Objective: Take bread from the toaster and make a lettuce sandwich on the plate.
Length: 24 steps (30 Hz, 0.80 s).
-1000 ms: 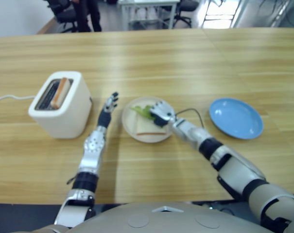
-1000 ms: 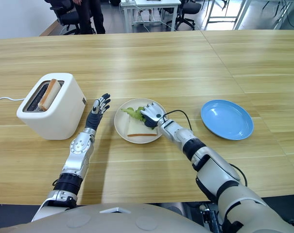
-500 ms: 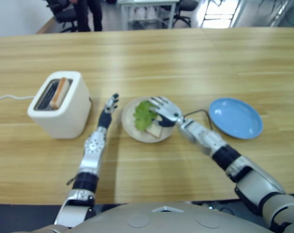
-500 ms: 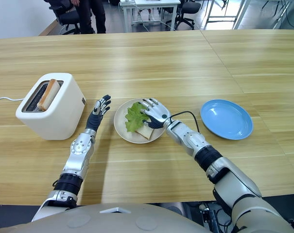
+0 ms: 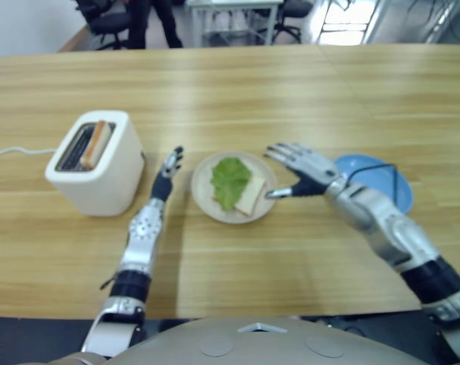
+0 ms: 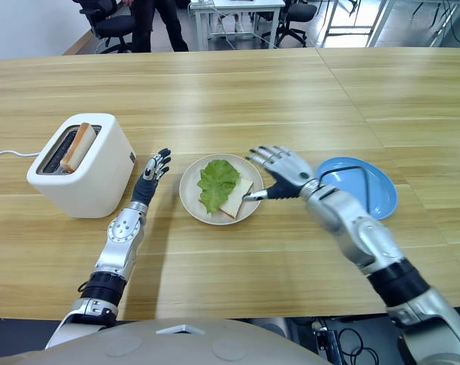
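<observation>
Lettuce point(image 6: 216, 182) sits on bread point(image 6: 238, 200) on the plate point(image 6: 188, 199), the right hand point(image 6: 281, 171) is wide open beside it, and I think the open left hand point(image 6: 155, 169) should pinch the slice point(image 6: 76, 146) in the toaster point(image 6: 100, 182) and lift straight up

toaster point(image 6: 81, 176): 1 | bread slices point(image 6: 74, 146) point(image 6: 238, 199): 2 | lettuce leaf point(image 6: 216, 182): 1 | plates point(image 6: 188, 196) point(image 6: 379, 199): 2
</observation>
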Tool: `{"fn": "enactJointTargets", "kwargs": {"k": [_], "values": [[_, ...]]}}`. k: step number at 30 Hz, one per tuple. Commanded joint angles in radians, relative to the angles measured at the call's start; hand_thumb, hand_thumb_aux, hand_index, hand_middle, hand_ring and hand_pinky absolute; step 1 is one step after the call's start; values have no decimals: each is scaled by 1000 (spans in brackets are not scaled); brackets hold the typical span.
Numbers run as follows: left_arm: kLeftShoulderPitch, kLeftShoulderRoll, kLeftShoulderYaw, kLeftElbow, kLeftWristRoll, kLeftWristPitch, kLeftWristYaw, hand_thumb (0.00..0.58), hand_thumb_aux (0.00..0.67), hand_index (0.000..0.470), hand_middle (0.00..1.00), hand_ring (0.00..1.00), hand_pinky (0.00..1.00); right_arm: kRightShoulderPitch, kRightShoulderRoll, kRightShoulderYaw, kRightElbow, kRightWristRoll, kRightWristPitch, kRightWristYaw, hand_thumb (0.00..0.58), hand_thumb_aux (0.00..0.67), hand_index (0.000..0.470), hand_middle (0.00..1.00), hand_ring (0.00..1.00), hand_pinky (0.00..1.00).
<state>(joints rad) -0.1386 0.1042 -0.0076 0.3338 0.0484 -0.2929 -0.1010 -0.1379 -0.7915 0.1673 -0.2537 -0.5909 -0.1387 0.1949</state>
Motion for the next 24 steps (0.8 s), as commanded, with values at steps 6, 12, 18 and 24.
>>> {"fn": "enactJointTargets", "kwargs": {"k": [6,12,18,24], "values": [[30,154,30,-611,189,176,-22,0,0,0,0,0,0,48,295,-219,110,408,6,-35,0,0,0,0,0,0],[24,411,210,-789,441,276,-24,0,0,0,0,0,0,82,435,-276,259,529,-26,-65,0,0,0,0,0,0],[69,576,281,-663,657,373,-5,0,0,0,0,0,0,99,456,-281,326,523,-69,-75,0,0,0,0,0,0],[86,583,215,-490,737,406,54,0,0,0,0,0,0,89,449,-292,353,511,-89,-83,0,0,0,0,0,0]]}}
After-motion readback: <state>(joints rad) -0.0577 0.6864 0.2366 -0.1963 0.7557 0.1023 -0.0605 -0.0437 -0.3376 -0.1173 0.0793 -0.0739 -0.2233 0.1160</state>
